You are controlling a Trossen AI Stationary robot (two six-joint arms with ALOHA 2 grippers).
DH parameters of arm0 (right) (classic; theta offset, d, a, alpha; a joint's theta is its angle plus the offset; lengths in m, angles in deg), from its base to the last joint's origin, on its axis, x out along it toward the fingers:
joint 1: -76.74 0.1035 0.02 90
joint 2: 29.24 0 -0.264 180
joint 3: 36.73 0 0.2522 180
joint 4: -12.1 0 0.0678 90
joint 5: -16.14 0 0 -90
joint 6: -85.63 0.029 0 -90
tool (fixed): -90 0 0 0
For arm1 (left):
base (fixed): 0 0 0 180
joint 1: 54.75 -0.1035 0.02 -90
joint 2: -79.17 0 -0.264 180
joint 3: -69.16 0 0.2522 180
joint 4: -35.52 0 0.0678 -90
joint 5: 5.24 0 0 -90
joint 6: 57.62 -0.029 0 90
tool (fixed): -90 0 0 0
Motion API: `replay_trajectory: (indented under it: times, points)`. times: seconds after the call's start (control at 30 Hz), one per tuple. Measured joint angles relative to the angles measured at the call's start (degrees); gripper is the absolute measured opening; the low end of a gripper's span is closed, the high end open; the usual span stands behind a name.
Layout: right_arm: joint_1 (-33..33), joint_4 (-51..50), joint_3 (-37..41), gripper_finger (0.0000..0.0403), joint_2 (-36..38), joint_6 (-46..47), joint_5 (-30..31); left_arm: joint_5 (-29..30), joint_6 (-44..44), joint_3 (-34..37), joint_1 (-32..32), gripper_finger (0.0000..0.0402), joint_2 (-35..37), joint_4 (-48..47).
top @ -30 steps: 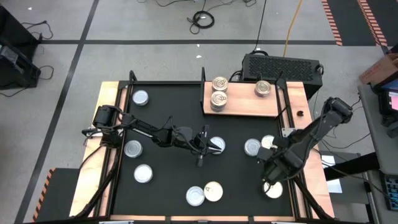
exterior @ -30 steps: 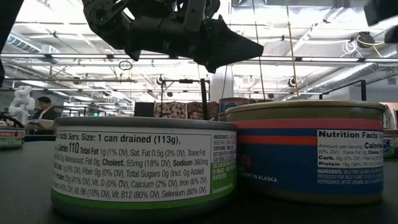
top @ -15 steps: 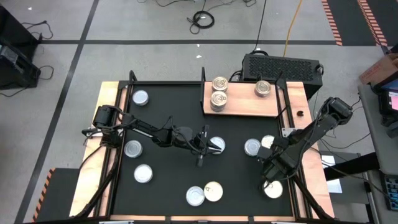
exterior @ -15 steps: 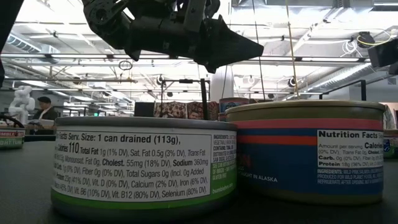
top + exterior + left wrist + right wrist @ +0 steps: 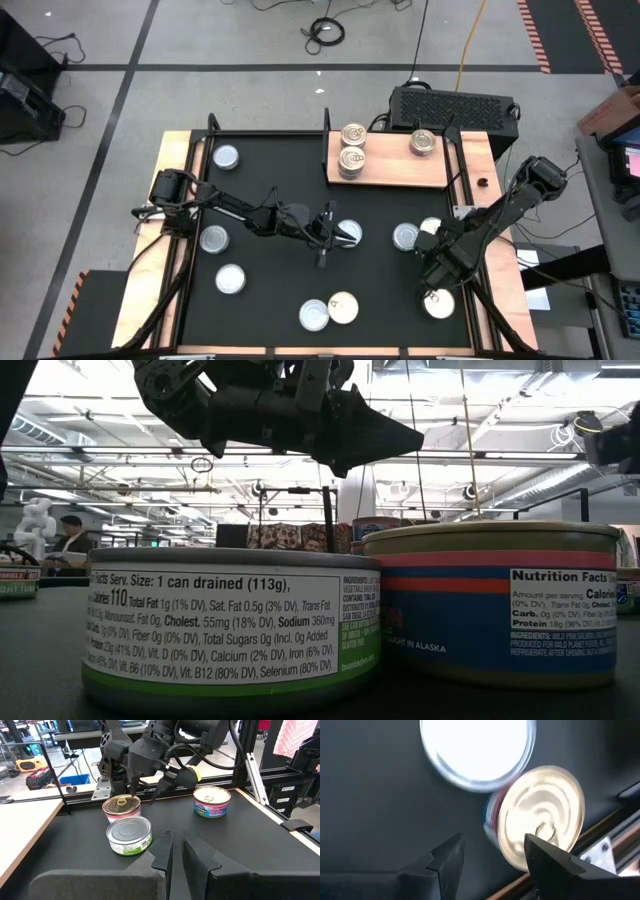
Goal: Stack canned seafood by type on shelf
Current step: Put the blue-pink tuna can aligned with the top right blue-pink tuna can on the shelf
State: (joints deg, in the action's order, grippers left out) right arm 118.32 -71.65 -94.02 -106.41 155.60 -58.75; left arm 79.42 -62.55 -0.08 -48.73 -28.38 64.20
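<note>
The shelf (image 5: 395, 172) at the back right bears gold-lidded tins (image 5: 352, 160) in three places, two close together and one apart. A silver-lidded tin (image 5: 405, 237) and a gold-lidded tin (image 5: 431, 227) stand side by side on the black mat. My right gripper (image 5: 432, 258) (image 5: 495, 862) hangs open just above them, its fingers pointing steeply down beside the gold lid (image 5: 540, 815). My left gripper (image 5: 332, 237) (image 5: 176, 852) is held level over another tin (image 5: 349, 233) at mid-table, its fingers almost together with nothing between them.
Loose tins stand at the near right (image 5: 438, 303), at the near middle (image 5: 313, 315) (image 5: 343, 307) and on the left (image 5: 225, 157) (image 5: 213, 238) (image 5: 231, 279). Wooden strips (image 5: 178, 200) and metal rails edge the mat. A person sits far off in the room (image 5: 70, 538).
My right gripper has sunk toward the pair of tins at the mat's right side, tipping a little more steeply downward. My left gripper has kept still.
</note>
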Motion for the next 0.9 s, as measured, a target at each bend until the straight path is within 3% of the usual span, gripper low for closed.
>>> replay_trajectory:
  times: [0.13,0.47,0.73,0.9]
  points:
    - [-1.3,0.5,0.0,0.0196,-0.2,-0.7,5.7,0.0,0.0,0.0,0.0,0.0042,0.0,-0.1]
    - [-3.0,1.0,0.1,0.0196,-5.3,-3.6,2.8,0.0,0.0,0.0,0.0,0.0042,0.0,-0.1]
    - [-3.0,1.1,2.1,0.0195,-10.8,-0.7,2.6,0.0,0.0,0.0,0.0,0.0042,0.0,-0.1]
    - [-3.0,1.3,2.1,0.0158,-11.0,-0.2,2.6,0.0,0.0,0.0,0.0,0.0042,0.0,-0.1]
